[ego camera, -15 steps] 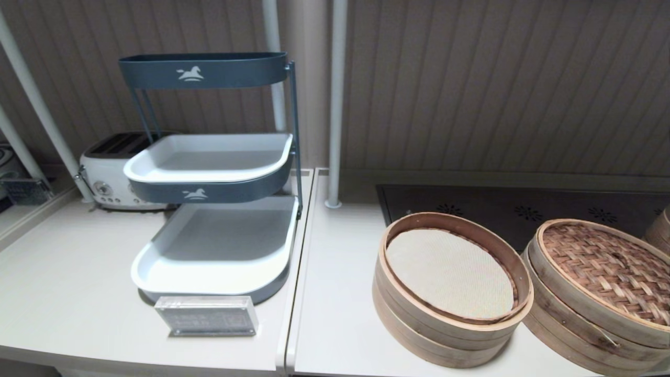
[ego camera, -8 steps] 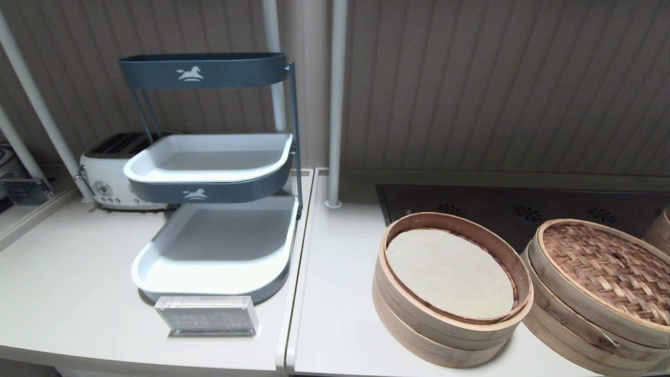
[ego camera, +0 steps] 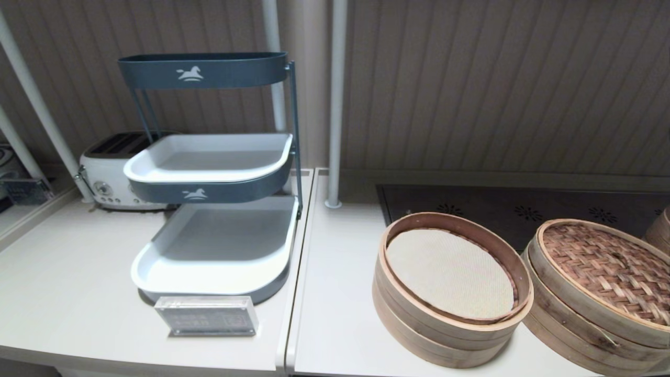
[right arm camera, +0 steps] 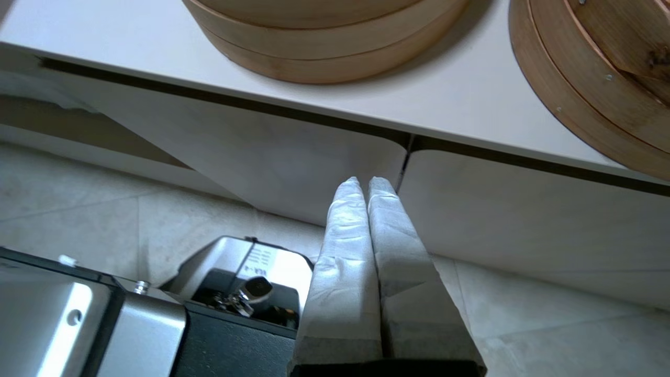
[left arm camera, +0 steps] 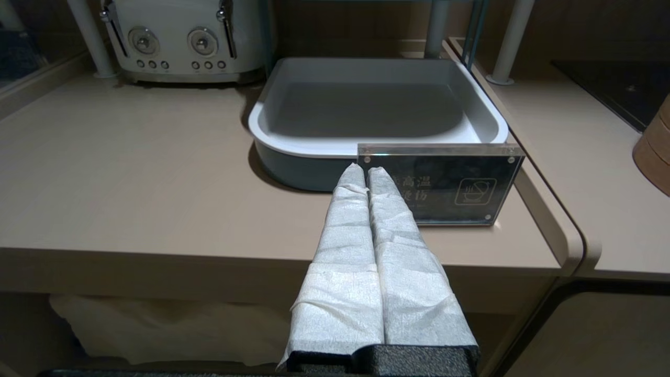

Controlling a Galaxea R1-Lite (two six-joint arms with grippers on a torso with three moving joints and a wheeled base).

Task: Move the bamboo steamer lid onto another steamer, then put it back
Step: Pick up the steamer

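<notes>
The bamboo steamer lid, with its reddish-brown woven top, lies on the shallower steamer at the counter's right end; a thin sliver sticks out of that steamer's wall. Left of it stands the taller steamer, uncovered, its white mesh liner showing. Neither gripper appears in the head view. My left gripper is shut and empty, low in front of the counter edge near the acrylic sign. My right gripper is shut and empty below the counter, under the taller steamer and the shallower steamer.
A three-tier grey and white tray rack and a white toaster fill the left counter, with the acrylic sign in front. A dark hob lies behind the steamers. White poles rise at the back. Another bamboo piece shows at the right edge.
</notes>
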